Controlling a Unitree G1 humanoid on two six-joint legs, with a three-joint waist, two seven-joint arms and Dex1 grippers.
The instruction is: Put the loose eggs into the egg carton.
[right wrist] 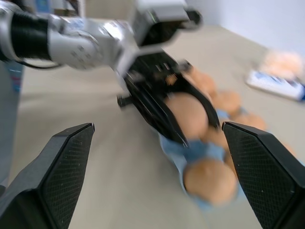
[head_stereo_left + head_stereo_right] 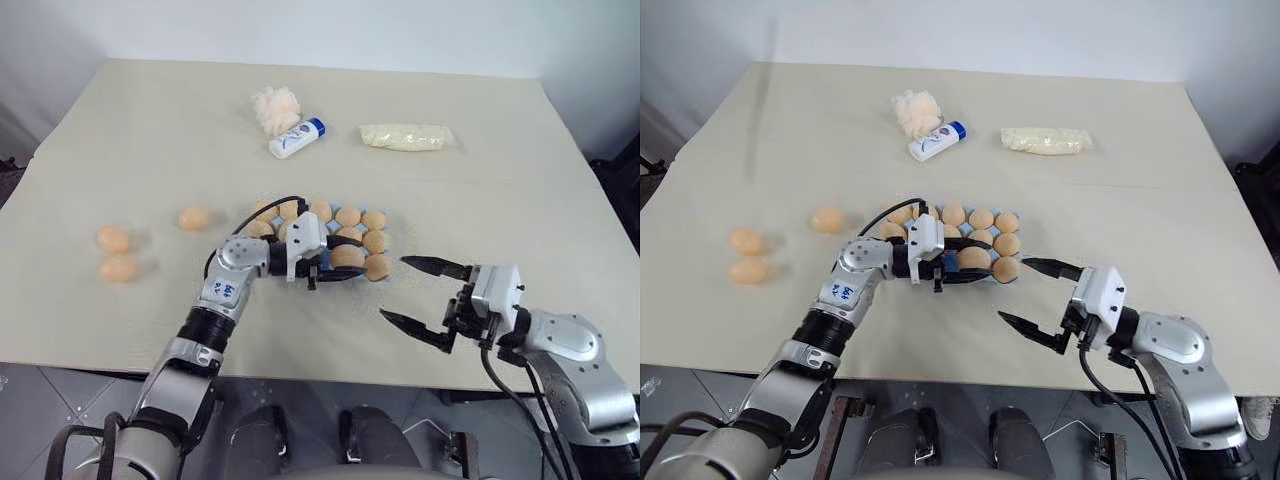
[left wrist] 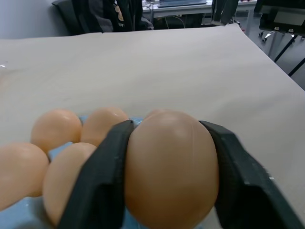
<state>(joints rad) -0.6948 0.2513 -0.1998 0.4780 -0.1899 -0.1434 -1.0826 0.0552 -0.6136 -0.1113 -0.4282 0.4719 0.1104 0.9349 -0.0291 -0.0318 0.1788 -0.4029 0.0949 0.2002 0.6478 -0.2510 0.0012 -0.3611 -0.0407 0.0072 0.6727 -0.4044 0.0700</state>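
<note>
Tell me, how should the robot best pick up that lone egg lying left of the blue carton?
The lone egg lies on its side on the table, nothing touching it. Probably best from straight above, the jaws closing across its narrower middle; its rounded ends would likely slip.

The egg (image 3: 171,167) between the left gripper's (image 3: 169,181) matt black fingers (image 3: 97,181) looks smooth with a faint sheen. Beneath them the egg carton (image 3: 62,149) is matt light-blue moulded material. Beyond, the table (image 3: 143,71) is matt beige. The right gripper's (image 1: 157,167) pads (image 1: 66,157) are finely cross-hatched.
</note>
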